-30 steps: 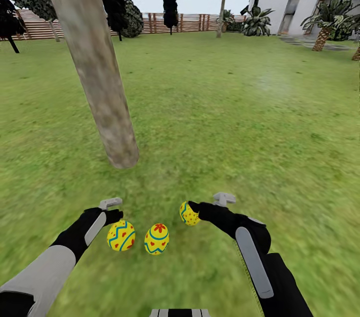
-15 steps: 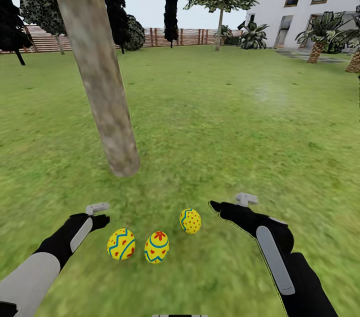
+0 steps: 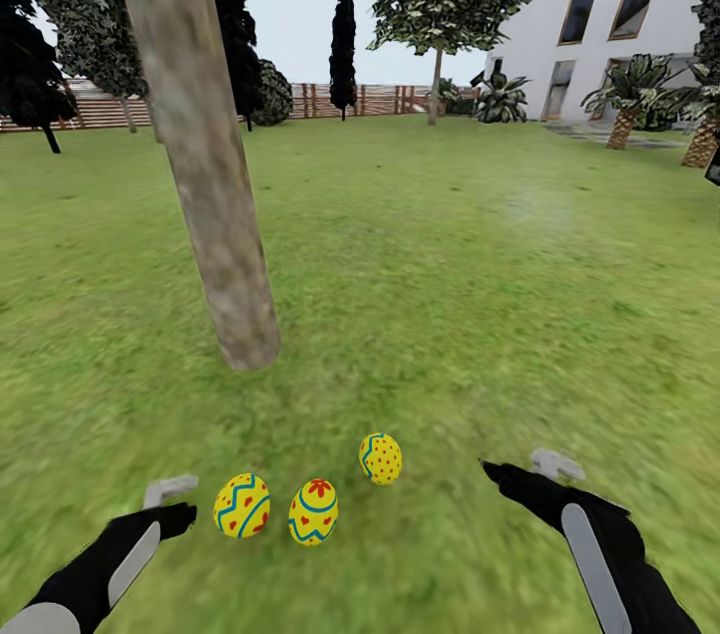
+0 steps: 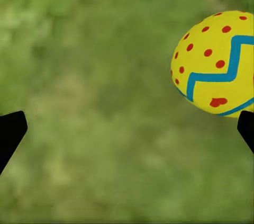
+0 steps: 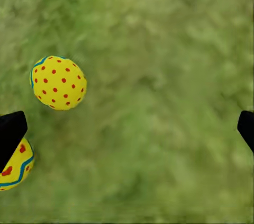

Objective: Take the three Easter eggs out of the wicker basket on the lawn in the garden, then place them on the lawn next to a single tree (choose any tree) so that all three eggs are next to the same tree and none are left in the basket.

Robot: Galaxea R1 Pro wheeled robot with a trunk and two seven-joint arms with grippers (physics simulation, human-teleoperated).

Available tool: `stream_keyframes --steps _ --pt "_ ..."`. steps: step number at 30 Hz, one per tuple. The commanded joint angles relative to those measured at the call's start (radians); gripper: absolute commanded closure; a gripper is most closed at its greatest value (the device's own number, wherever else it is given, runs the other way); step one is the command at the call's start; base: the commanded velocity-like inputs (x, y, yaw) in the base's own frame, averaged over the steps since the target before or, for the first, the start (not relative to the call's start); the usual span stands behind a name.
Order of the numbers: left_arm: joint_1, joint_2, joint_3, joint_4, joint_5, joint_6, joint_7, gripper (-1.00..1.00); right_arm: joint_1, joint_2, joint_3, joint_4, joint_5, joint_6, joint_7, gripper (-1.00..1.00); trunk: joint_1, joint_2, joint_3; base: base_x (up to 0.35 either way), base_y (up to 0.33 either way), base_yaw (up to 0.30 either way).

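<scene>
Three yellow Easter eggs lie in a loose row on the lawn (image 3: 450, 314), a short way in front of the thick grey-brown tree trunk (image 3: 215, 204): a zigzag egg (image 3: 241, 505), a flower-marked egg (image 3: 313, 511) and a red-dotted egg (image 3: 381, 458). My left gripper (image 3: 180, 512) hovers just left of the zigzag egg (image 4: 217, 62), open and empty (image 4: 127, 128). My right gripper (image 3: 500, 474) is off to the right of the dotted egg (image 5: 58, 82), open and empty (image 5: 127, 128); a second egg (image 5: 16, 168) peeks from behind one fingertip (image 5: 10, 131). The wicker basket is out of view.
Open grass stretches ahead and to the right. Far back runs a brown slat fence (image 3: 380, 99) with dark narrow trees (image 3: 343, 44) and a thin-trunked leafy tree (image 3: 440, 4). A white house (image 3: 610, 24) and palms (image 3: 625, 99) stand at the right.
My right gripper moved away from the dotted egg, which still rests on the grass. Both arms drew back from the eggs. The head view tilted upward.
</scene>
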Motion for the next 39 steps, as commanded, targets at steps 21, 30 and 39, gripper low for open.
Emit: stream_keyframes --steps 21,30,39 --pt "0.036 -0.065 -0.006 0.305 0.011 -0.409 0.012 -1.00 0.091 0.005 -0.056 0.245 0.107 -0.373 -0.004 -1.00 -0.023 0.031 0.078 0.000 0.000 0.000" --pt "0.037 -0.074 -0.008 0.353 0.012 -0.453 0.012 -1.00 0.091 0.013 -0.085 0.276 0.102 -0.433 -0.018 -1.00 -0.058 0.094 0.106 0.000 0.000 0.000" --pt "0.037 -0.083 -0.009 0.356 0.007 -0.458 0.012 -1.00 0.090 0.020 -0.165 0.491 0.101 -0.439 -0.016 -1.00 -0.092 0.157 0.134 0.000 0.000 0.000"
